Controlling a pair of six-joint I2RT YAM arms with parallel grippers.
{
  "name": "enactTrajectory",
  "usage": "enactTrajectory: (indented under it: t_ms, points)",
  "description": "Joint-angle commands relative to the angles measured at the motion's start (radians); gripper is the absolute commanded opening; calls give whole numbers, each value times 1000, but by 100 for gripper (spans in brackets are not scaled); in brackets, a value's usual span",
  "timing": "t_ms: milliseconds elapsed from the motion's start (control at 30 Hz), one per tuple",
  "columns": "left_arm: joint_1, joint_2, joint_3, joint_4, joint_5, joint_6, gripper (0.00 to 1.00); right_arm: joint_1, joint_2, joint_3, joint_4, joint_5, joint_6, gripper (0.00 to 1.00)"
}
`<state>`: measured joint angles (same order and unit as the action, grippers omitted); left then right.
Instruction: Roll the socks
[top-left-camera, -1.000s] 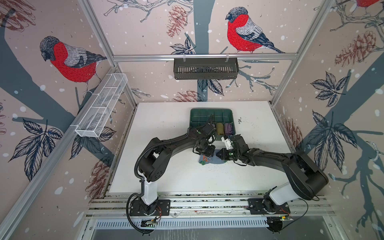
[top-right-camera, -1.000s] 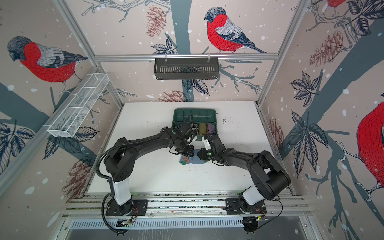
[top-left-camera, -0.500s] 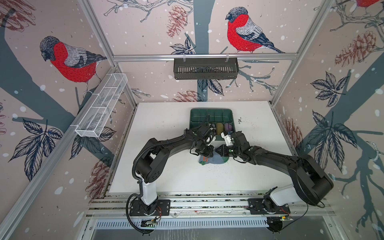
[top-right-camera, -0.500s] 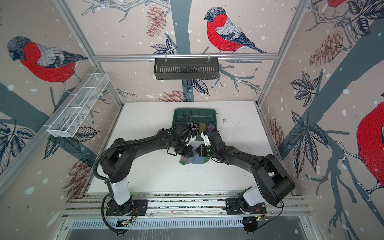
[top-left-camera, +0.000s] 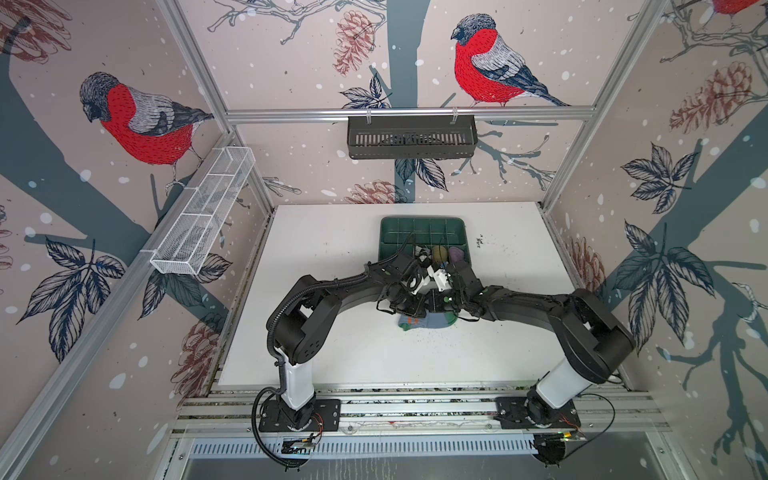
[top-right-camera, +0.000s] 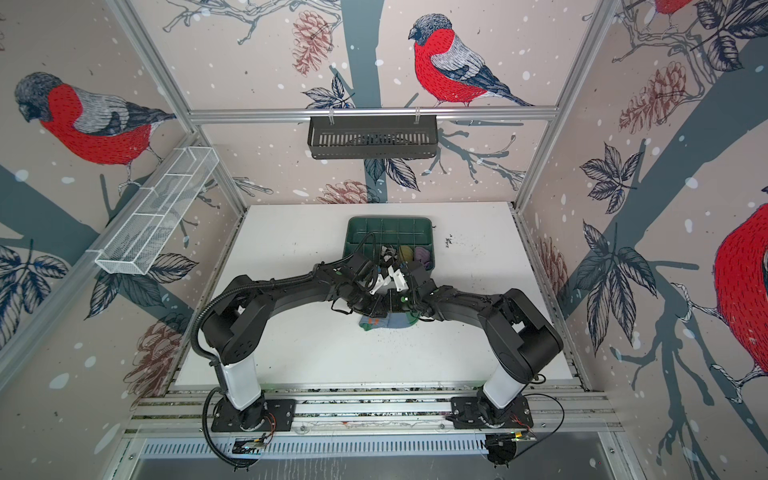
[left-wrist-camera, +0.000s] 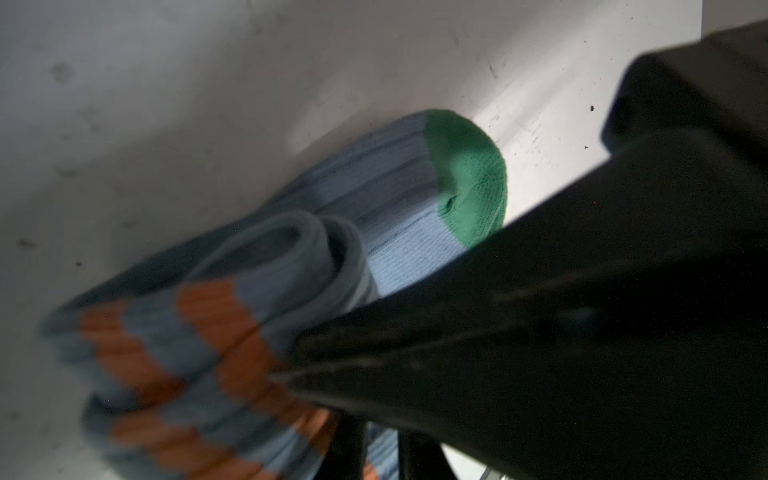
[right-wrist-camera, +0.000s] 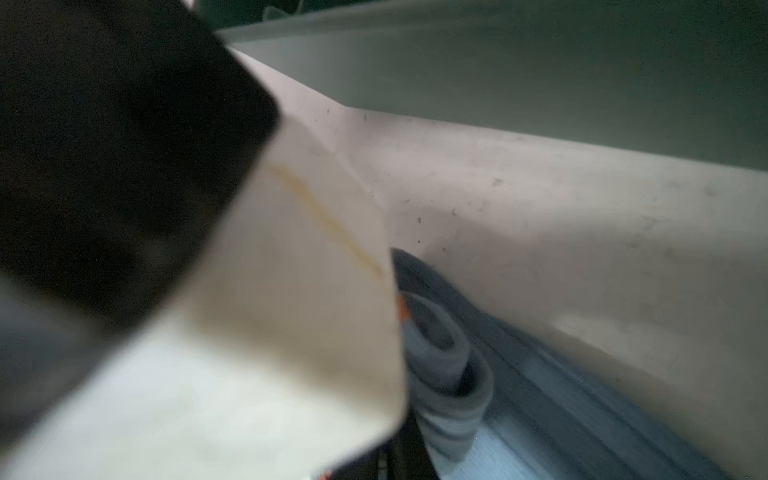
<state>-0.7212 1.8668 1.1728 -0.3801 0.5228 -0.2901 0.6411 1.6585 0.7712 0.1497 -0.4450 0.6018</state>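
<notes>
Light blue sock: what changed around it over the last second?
The left claw and right claw drew closer together over the light blue sock, at its rolled striped end; the right one closed shut. The sock, table and green tray stayed where they were.

light blue sock (top-left-camera: 430, 321): orange stripes, green toe | striped cuff end rolled, toe end flat on white table (top-left-camera: 332, 353) | argyle sock (top-left-camera: 421, 252): black-white bundle in green tray (top-left-camera: 399, 232)

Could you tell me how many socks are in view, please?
4. A blue sock lies on the table in front of the tray. Argyle, olive and purple ones sit in its near row. Others may be hidden.
</notes>
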Motion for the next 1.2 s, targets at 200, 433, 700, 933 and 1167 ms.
enactTrajectory:
  t_ms: [200, 433, 700, 933, 1167]
  points:
    - [29, -55, -36, 75, 44, -14, 18, -9, 63, -4, 26, 15, -6, 9]
    - [34, -61, -54, 73, 54, -6, 19, -14, 91, 5, 38, 9, -8, 9]
    - [37, -33, -112, 124, 64, -21, 18, -20, 39, -9, 21, 3, -16, 16]
    - [41, -20, -116, 145, 75, -26, 17, -18, -46, -47, 6, -16, -11, 16]
    - [51, -57, -137, 184, 97, -39, 18, 0, -66, -88, 10, -31, -7, 12]
